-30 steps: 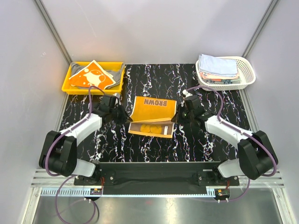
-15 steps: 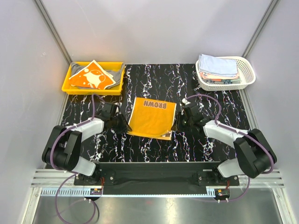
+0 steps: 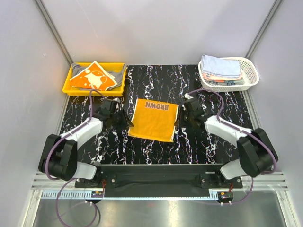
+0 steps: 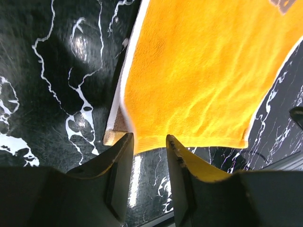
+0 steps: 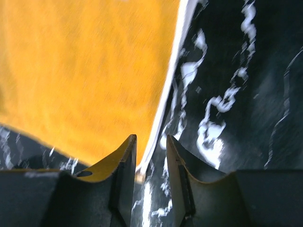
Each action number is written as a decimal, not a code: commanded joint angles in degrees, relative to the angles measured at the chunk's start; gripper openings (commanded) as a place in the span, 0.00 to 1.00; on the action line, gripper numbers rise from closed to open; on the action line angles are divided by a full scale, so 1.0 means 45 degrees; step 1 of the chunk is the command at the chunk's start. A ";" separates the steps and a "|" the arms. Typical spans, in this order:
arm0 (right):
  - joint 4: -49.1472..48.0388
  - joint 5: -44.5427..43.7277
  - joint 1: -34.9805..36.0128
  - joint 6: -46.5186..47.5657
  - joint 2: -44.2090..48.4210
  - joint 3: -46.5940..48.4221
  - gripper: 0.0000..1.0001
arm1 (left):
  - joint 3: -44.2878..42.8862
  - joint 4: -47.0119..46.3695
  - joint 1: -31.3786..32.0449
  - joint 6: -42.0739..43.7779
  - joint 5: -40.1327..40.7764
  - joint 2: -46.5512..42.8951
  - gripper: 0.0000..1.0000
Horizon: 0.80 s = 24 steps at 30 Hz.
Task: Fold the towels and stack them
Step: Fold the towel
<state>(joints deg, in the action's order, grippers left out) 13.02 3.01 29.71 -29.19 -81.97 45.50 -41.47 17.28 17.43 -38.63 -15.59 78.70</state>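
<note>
Folded over since a second ago, the orange towel [image 3: 152, 120] now lies flat at the middle of the table, its near half no longer open and its "BROWN" lettering at the 12 o'clock edge. The left gripper [image 3: 125, 122] has let go and sits at the towel's 9 o'clock side. The left wrist view shows its jaws parted and empty, just short of the hem. The right gripper [image 3: 182, 121] has also released, at the 3 o'clock side, with its jaws apart over the white border.

This looks like the end of one fold. The next move probably calls for a second fold or a transfer, so both claws need a fresh pinch on an edge. At 10 o'clock the yellow tray [image 3: 69, 89] holds an orange-and-white towel [image 3: 93, 78]. At 2 o'clock the white basket [image 3: 252, 71] holds a pile topped by a light blue towel [image 3: 220, 65]. Which of the two takes the stack cannot be told.
</note>
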 commanded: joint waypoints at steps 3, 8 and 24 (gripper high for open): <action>0.0720 -0.2152 -0.0196 0.0685 -0.1917 0.2715 0.39 | -0.1640 0.1041 -0.0026 0.0616 0.1003 -0.0437 0.39; 0.0955 -0.2426 -0.0858 0.0842 -0.4105 0.4749 0.40 | -0.4232 0.1648 -0.0045 0.1299 0.1026 0.0981 0.44; 0.1580 -0.1664 -0.2248 0.1233 -0.7974 0.7955 0.41 | -0.9629 0.1394 -0.0124 0.3195 0.1922 0.7920 0.49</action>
<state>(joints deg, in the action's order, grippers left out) 18.79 -4.34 20.58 -24.99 -115.55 77.84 -79.92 24.47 17.19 -26.13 -9.13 112.12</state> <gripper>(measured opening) 0.413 0.484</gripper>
